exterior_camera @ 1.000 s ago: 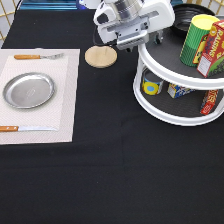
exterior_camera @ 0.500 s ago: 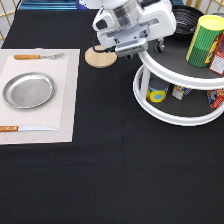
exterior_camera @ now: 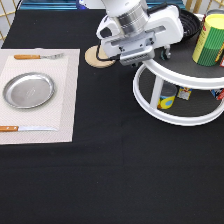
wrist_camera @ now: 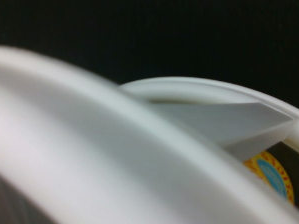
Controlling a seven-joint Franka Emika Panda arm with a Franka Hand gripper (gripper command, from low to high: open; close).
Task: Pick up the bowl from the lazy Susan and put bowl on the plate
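The black bowl (exterior_camera: 192,21) sits on the upper tier of the white lazy Susan (exterior_camera: 172,119), at the exterior view's top right, partly hidden behind my hand. My gripper (exterior_camera: 146,52) hangs over the left rim of the upper tier, just left of the bowl. The silver plate (exterior_camera: 28,90) lies empty on a pale placemat (exterior_camera: 65,105) at the exterior view's left, far from the gripper. The wrist view shows the lazy Susan's white rim (wrist_camera: 93,150) from very close, with a yellow and blue can label (wrist_camera: 270,172) under it.
A green and yellow can (exterior_camera: 210,32) stands on the upper tier right of the bowl. A small can and small boxes stand on the lower tier. A wooden disc (exterior_camera: 95,56) lies left of the hand. A fork (exterior_camera: 37,56) and a knife (exterior_camera: 25,128) flank the plate.
My hand has moved a little toward the exterior view's bottom right, further over the lazy Susan's rim. The things on the tiers have shifted slightly, as if it turned.
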